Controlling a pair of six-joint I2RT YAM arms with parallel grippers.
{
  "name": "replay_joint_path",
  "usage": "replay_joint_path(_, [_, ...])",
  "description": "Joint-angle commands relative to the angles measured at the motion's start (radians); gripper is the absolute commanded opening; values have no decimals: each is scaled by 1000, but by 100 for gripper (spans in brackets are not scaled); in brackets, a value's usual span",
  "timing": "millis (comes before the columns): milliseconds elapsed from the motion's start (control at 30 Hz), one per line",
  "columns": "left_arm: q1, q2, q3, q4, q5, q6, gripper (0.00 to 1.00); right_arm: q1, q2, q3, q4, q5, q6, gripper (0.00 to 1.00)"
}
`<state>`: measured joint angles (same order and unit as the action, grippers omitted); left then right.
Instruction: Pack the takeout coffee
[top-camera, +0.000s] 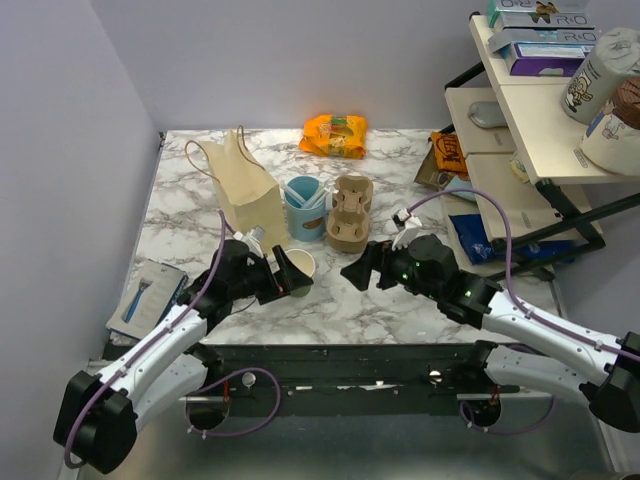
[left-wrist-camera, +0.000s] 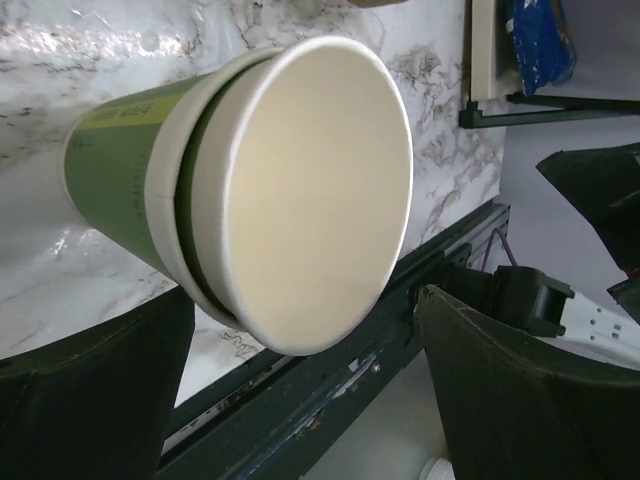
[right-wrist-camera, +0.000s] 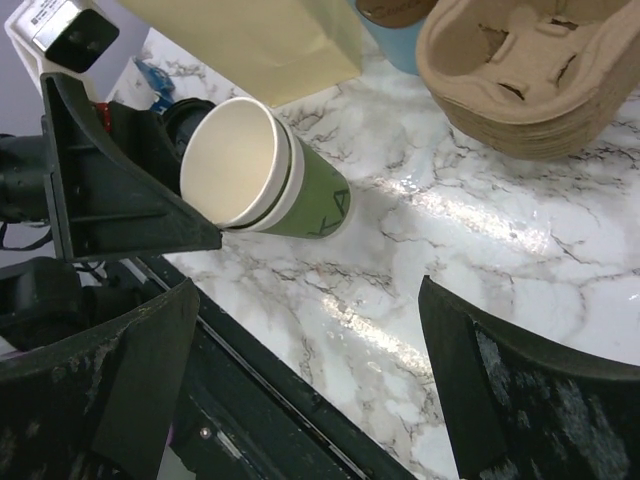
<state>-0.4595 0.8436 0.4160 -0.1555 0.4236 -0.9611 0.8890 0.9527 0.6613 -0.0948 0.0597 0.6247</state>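
I see green paper cup (top-camera: 301, 267): white rim, cream inside, mouth open, upright on marble table (top-camera: 400, 310) before tan bag (top-camera: 250, 195). Left gripper (top-camera: 288, 273) released, just beside it; right gripper (top-camera: 357, 268) released, apart

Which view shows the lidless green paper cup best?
Right wrist: the whole green paper cup shows, green wall, cream inside, no lid, standing on the marble table. Left wrist shows it very close, mostly its open mouth. Top external shows it small, against the open left gripper.
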Motion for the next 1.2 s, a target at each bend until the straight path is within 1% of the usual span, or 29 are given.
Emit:
replay_joint_path(0, [-71,31,18,77,-86,-39,99,5,55,46,-28,66,-22,100])
replay_joint_path(100, [-82,8,29,48,-106,-28,99,7,113,102,-43,60,-46,100])
replay_joint_path(200, [-82,-35,56,-64,-181,-2,99,7,207,191,-54,20,-60,97])
replay_joint_path(233, [-82,-73,81,-160,-260,1,99,7,237,245,-66,12,-59,97])
replay_joint_path(300, [-82,-112,108,-272,-343,-4,99,11,323,297,-101,-36,-62,95])
replay_joint_path(333, [-82,-147,139,-370,-388,-1,99,14,351,329,-114,-46,-68,93])
replay_joint_path(367, [-80,-167,151,-415,-454,-4,99,19,409,381,-143,-52,-68,92])
replay_joint_path(400, [-82,-185,164,-450,-482,-7,99,30,435,411,-154,-52,-71,91])
replay_joint_path(433, [-80,-216,187,-502,-502,-7,99,31,461,437,-167,-52,-72,87])
replay_joint_path(467, [-79,-230,194,-518,-526,-7,99,36,492,481,-195,-52,-68,86])
replay_joint_path(533, [-79,-253,214,-559,-546,-14,99,44,566,521,-226,-52,-59,82])
replay_joint_path(567, [-79,-256,219,-568,-555,-18,99,48,586,541,-249,-52,-62,78])
replay_joint_path(600, [-79,-256,222,-581,-574,-28,99,57,621,567,-256,-52,-62,77])
replay_joint_path(700, [-79,-242,234,-621,-611,-36,99,76,652,601,-269,-44,-65,73])
replay_joint_path(767, [-80,-233,237,-635,-614,-38,99,79,673,610,-269,-52,-57,67])
replay_joint_path(933, [-80,-251,228,-639,-618,-45,99,80,707,636,-286,-43,-37,64])
replay_joint_path(1067, [-80,-268,222,-653,-629,-53,99,82,721,641,-295,-44,-26,55])
replay_joint_path(1133, [-79,-274,219,-656,-631,-56,99,84,725,643,-295,-46,-20,54])
replay_joint_path(1167, [-79,-276,218,-656,-631,-56,99,82,727,646,-296,-47,-19,49])
